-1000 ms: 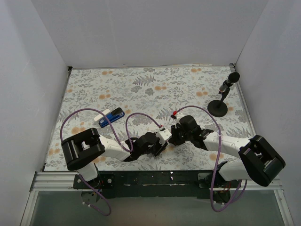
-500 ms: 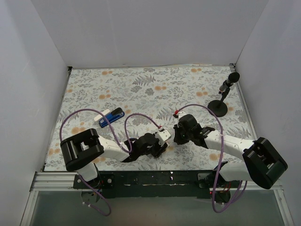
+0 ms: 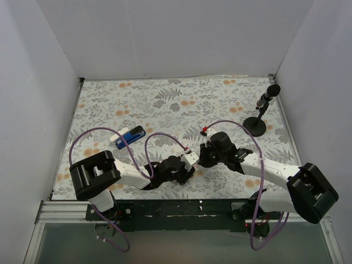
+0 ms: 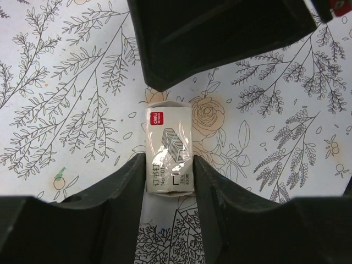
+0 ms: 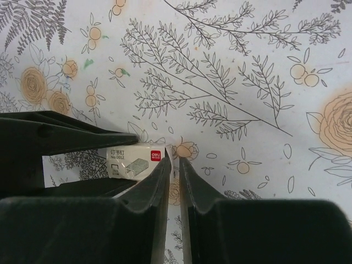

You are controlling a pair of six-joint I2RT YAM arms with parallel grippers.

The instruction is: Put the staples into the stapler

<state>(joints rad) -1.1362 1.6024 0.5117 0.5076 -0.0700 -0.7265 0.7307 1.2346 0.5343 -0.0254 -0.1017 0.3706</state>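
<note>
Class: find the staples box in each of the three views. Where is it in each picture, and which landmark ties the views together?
Top external: not seen; hidden low in the centre.
Left wrist: staples box in the centre, its near end between the left gripper's fingers.
Right wrist: left of centre, lower half, partly hidden behind the right gripper.
Shared landmark: the floral cloth that it lies on.

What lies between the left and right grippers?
A small white printed staples box on the floral cloth, its near end flanked by the left gripper; left wrist view shows it.
</note>
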